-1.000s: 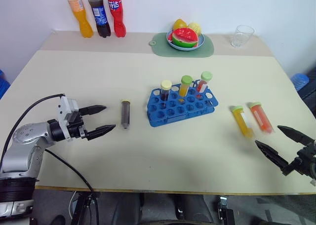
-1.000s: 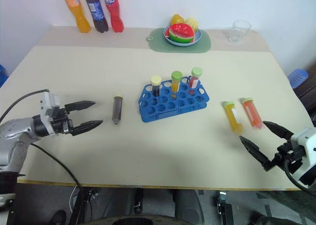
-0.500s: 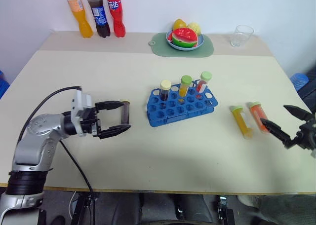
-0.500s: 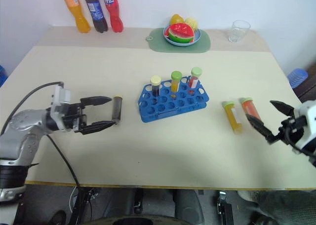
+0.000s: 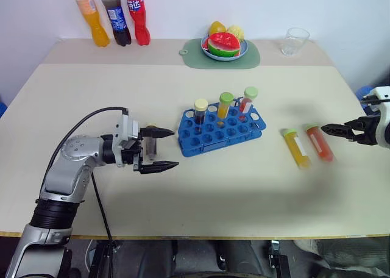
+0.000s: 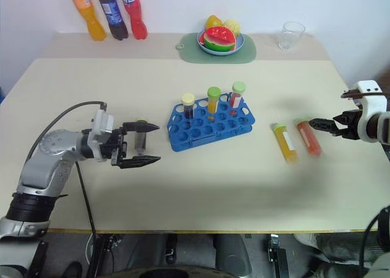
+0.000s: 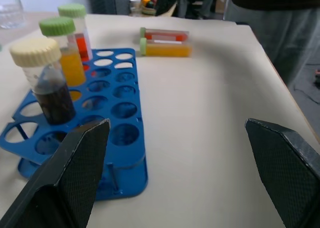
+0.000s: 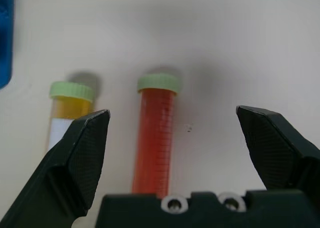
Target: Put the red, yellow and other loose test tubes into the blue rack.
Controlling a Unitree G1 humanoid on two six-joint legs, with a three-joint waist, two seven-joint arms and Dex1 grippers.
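Lying between the spread right fingers (image 8: 80, 158), red tube (image 8: 154, 133) (untouched)

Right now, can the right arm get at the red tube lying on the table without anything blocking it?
Probably yes. The right gripper has its jaws open, with the red tube lying centred between them. The yellow-orange tube lies apart beside it, and bare table surrounds both.

dark tube (image 5: 151, 147) half-hidden — left gripper (image 5: 160, 149) across it
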